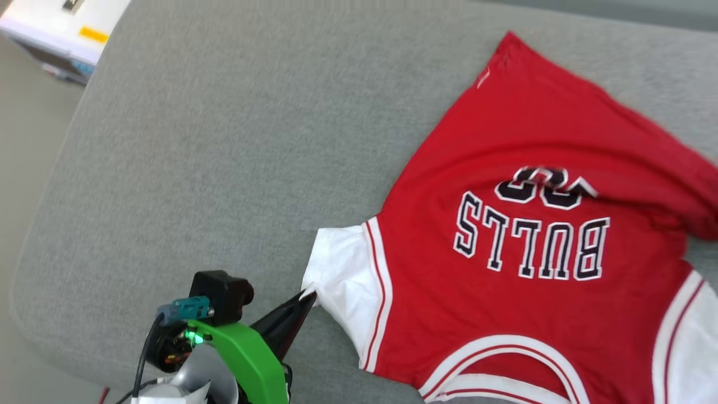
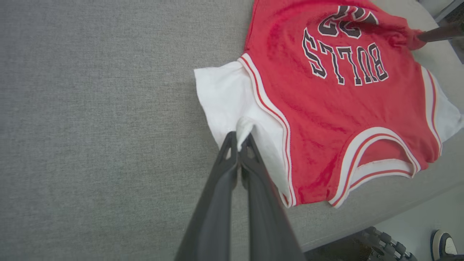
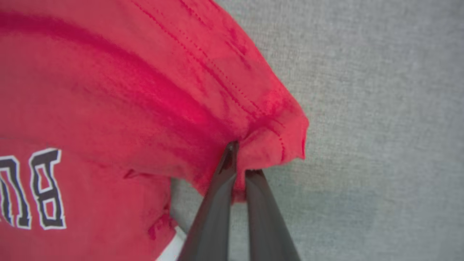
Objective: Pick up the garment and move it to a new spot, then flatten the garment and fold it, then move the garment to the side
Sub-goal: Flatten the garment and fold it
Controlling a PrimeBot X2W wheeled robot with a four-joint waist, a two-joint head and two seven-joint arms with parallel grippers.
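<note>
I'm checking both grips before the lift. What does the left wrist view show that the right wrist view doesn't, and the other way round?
Left wrist view: the left gripper shut on a pinch of the white sleeve, the whole BULLS lettering, the striped neckline, and a shoe at the lower right corner.
Right wrist view: the right gripper shut on a red hem corner, close enough to show its stitching.
Both: the garment on the grey cushion, with part of the lettering.
</note>
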